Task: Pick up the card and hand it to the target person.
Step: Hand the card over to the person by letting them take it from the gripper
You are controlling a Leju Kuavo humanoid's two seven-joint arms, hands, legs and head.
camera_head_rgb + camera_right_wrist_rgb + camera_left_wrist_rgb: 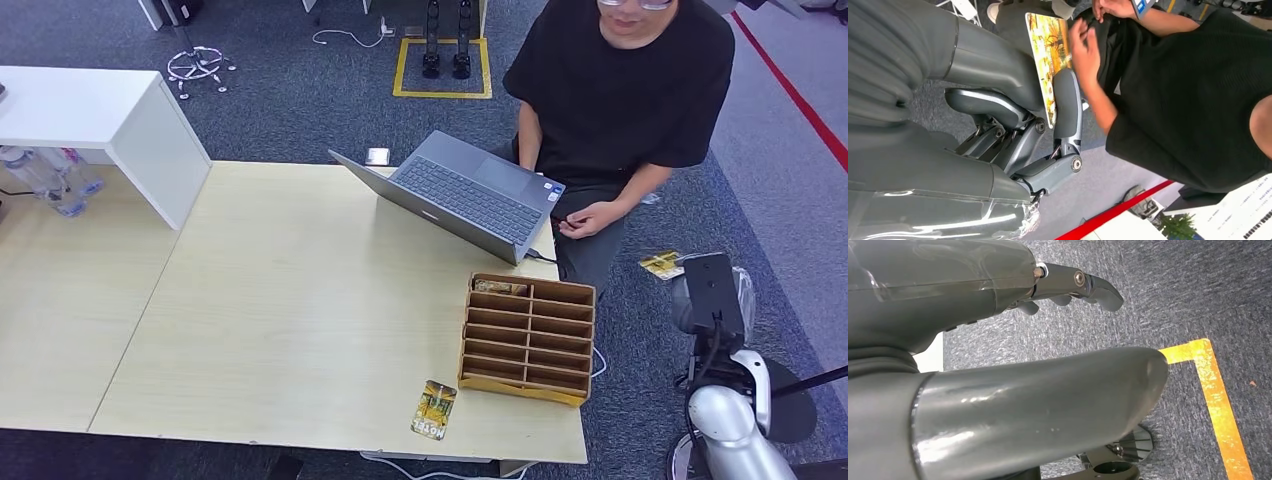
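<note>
Holding the card (1048,55) between thick thumb and darker fingers, the right hand (1048,120) is clamped on the card's lower part; the free end sticks out past the fingertips toward the person (1193,100).

- Card: yellow printed face, long axis running from the hand toward the person, whose hand (1085,52) is still well short of the free end, with a clear gap.
- Key relation, judged: handover turns on that free end. Person's fingers are not at it yet, so the next move looks like more reach, not a release. Right hand is the nearer one by far.
- Left hand (1068,287): hanging over grey carpet, nothing in it, fingers loosely curled; not plainly spread or closed, so state can't be told. Yellow floor tape (1218,390) beyond it.
- Person, head view: seated at the surface's far-right corner, black shirt.
- Relative to the wooden divider box (528,338) on the surface (300,300): laptop (470,195) beyond it, a second yellow card (434,409) just beside its near-left corner, flat by the surface edge.
- Risk, judged: letting go before the person has a firm pinch drops the card to the floor.
</note>
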